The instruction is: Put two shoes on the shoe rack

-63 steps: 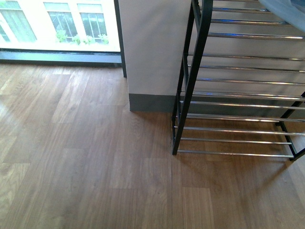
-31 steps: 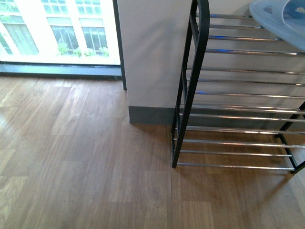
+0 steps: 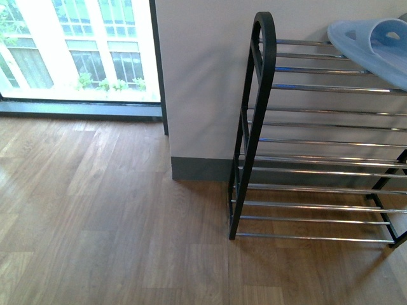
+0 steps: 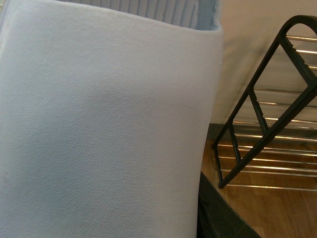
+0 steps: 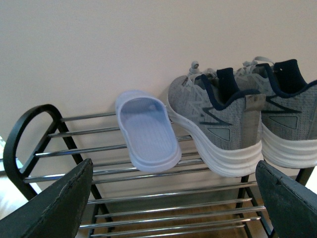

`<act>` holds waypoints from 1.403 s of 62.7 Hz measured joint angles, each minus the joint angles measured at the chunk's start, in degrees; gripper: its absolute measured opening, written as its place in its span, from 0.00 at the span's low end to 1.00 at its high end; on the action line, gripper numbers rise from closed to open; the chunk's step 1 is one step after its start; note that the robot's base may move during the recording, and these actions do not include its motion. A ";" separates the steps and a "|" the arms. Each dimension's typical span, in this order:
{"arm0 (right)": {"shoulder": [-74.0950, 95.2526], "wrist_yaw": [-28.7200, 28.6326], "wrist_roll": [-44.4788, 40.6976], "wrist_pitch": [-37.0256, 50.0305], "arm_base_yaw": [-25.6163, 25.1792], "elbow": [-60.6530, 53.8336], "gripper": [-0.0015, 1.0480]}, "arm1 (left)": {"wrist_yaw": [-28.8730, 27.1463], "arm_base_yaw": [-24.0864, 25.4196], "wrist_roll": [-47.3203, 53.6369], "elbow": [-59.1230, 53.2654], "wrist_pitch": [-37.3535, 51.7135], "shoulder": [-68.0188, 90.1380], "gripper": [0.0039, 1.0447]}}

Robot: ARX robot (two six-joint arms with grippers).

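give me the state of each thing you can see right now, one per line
grey sneakers: both upright on the rack's top tier, side by side, toes toward the slipper
shoe rack: standing on the floor against the wall, lower tiers bare where visible
blue slipper: lying flat on the top tier, beside the sneakers
right gripper: jaws open, holding nothing
left gripper: hidden behind a pale blue surface filling the left wrist view

A pale padded surface [image 4: 99, 124] is blocking most of the left wrist view. The front view's right edge is cropping the slipper [image 3: 375, 44] and shoe rack [image 3: 261, 114]; the right wrist view is cutting off one sneaker [image 5: 290, 119].
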 joint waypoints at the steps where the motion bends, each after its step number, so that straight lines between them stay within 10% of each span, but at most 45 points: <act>1: 0.15 0.04 0.07 0.48 -0.17 -0.31 0.91 | 0.00 0.00 0.00 0.00 0.00 0.00 0.02; 18: 2.71 -0.44 2.36 6.29 -2.14 -2.47 0.91 | 0.00 0.00 0.00 0.00 0.00 0.00 0.02; 27: -2.01 -13.75 -4.07 1.42 -0.55 -5.09 0.68 | 0.00 0.00 0.00 0.00 0.00 0.00 0.02; 54: -21.62 -1.49 -6.88 -10.34 12.96 -12.44 0.01 | -0.02 -0.04 0.00 0.00 0.00 0.00 0.02; 88: -38.03 11.10 -7.19 -22.64 26.25 -14.80 0.01 | -0.02 -0.04 0.00 0.00 0.00 0.00 0.02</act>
